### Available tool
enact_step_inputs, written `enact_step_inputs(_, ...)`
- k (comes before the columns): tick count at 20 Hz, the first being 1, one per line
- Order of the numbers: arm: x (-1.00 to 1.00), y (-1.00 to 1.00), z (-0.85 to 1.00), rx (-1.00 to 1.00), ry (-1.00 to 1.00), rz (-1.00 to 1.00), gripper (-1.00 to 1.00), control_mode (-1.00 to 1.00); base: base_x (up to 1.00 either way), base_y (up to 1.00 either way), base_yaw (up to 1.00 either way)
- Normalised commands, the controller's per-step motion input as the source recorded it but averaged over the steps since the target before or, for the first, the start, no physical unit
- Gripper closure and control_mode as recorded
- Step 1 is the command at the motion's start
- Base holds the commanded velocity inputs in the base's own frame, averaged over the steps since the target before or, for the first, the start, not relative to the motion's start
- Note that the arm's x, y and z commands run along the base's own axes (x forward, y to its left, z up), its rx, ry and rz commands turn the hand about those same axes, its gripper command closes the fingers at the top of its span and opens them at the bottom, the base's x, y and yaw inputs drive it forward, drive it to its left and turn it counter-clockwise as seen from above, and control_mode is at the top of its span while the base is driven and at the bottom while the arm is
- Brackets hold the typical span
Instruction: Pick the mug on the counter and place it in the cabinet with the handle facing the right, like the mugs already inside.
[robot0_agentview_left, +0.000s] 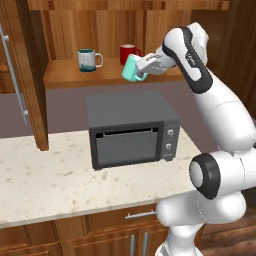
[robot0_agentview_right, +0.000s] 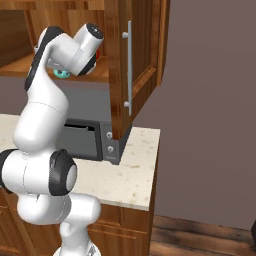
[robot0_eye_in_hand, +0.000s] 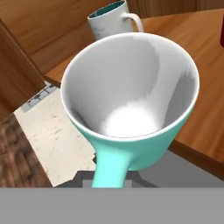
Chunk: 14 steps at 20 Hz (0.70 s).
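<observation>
From the left base view, I am holding the mint-turquoise mug (robot0_agentview_left: 132, 69) in the claw (robot0_agentview_left: 141, 70), lifted well clear of the tabletop (robot0_agentview_left: 45, 185) and above the toaster oven (robot0_agentview_left: 131, 130) that is sitting on it. The mug is tipping onto its side, mouth pointing back up toward my wrist, just off the front edge of the cabinet shelf (robot0_agentview_left: 65, 77). On that shelf the white mug with the teal pattern (robot0_agentview_left: 88, 60) is standing toward the left, handle to its right, and the red mug (robot0_agentview_left: 129, 53) is standing just behind the mug I am carrying. The free stretch of shelf I am aiming for is lying between those two, ahead and left of the claw.

From the right base view, my arm is covering most of the work; only a sliver of the turquoise mug (robot0_agentview_right: 62, 74) is peeking out under the wrist, close to the shelf's front edge, beside the open cabinet door (robot0_agentview_right: 131, 65).

From the hand view, I am looking straight into the mug's white interior (robot0_eye_in_hand: 131, 100). Its handle (robot0_eye_in_hand: 113, 168) is running down toward the claw, whose tips I am judging to be pinching it, though they are hidden. The patterned mug (robot0_eye_in_hand: 110, 22) is showing beyond the rim.
</observation>
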Motion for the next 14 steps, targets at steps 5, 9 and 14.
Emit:
enact_step_inputs(5, 0.36, -0.04, -0.02, 0.00, 0.00, 0.00, 1.00, -1.00, 0.00, 0.00, 0.00)
enact_step_inputs(9, 0.41, -0.04, -0.13, 0.00, 0.00, 0.00, 1.00, -1.00, 0.00, 0.00, 0.00)
enact_step_inputs(14, 0.40, -0.03, -0.23, 0.00, 0.00, 0.01, 1.00, -1.00, 0.00, 0.00, 0.00)
